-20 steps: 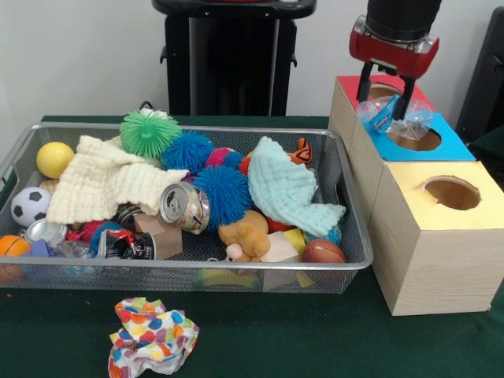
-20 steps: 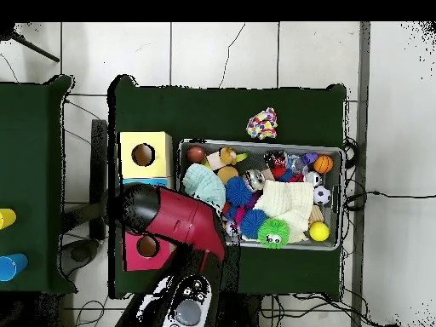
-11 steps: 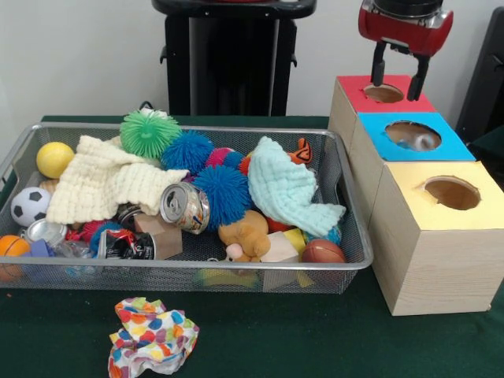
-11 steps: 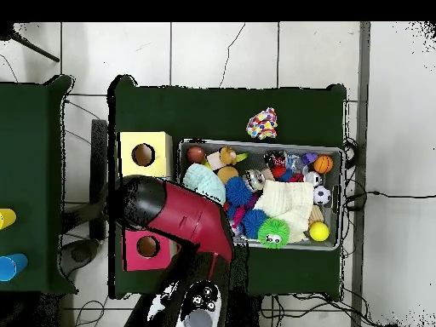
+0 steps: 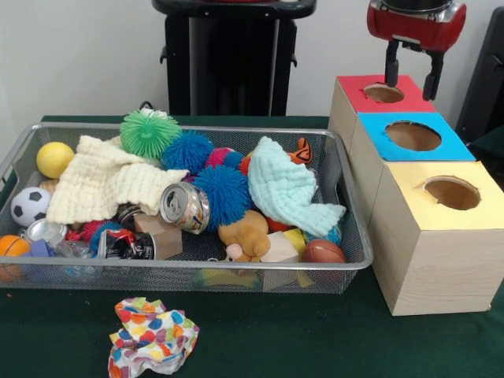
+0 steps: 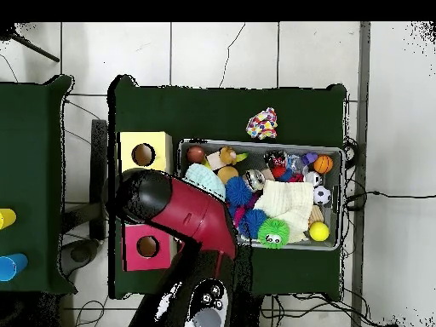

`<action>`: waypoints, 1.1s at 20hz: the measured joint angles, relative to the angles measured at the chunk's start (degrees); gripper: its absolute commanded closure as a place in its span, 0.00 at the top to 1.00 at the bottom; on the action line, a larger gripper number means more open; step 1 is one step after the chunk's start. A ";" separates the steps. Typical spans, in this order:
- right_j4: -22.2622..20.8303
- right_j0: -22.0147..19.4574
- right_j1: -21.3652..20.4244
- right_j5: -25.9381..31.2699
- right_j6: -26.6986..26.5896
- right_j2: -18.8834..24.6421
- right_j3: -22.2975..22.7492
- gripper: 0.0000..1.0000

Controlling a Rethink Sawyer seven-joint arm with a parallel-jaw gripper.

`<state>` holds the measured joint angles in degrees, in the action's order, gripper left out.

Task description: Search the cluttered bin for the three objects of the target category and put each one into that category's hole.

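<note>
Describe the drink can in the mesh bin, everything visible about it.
The drink can lies on its side near the middle of the wire mesh bin, its silver top end with the pull tab turned toward the camera and a little left. The metal body carries a multicoloured printed label. It rests on the clutter, against the blue spiky ball on its right, with the cream knitted cloth just to its upper left. It looks undented. From overhead it shows as a small silvery cylinder.

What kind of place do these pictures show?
Probably a robotics lab set up for a sorting test. A wire bin full of mixed toys and cans stands on a green-covered table, beside boxes with round holes, with the gripper above them.
</note>
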<state>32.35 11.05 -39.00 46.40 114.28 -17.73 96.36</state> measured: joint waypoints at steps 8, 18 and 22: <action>-10.22 -1.50 3.01 0.01 0.00 -2.66 -6.05 1.00; -21.15 -12.58 5.91 -0.06 -0.01 -1.54 -12.72 1.00; -25.66 -18.95 6.22 -0.38 -0.02 0.89 -14.08 1.00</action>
<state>6.69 -7.90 -32.78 46.02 114.25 -16.84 82.28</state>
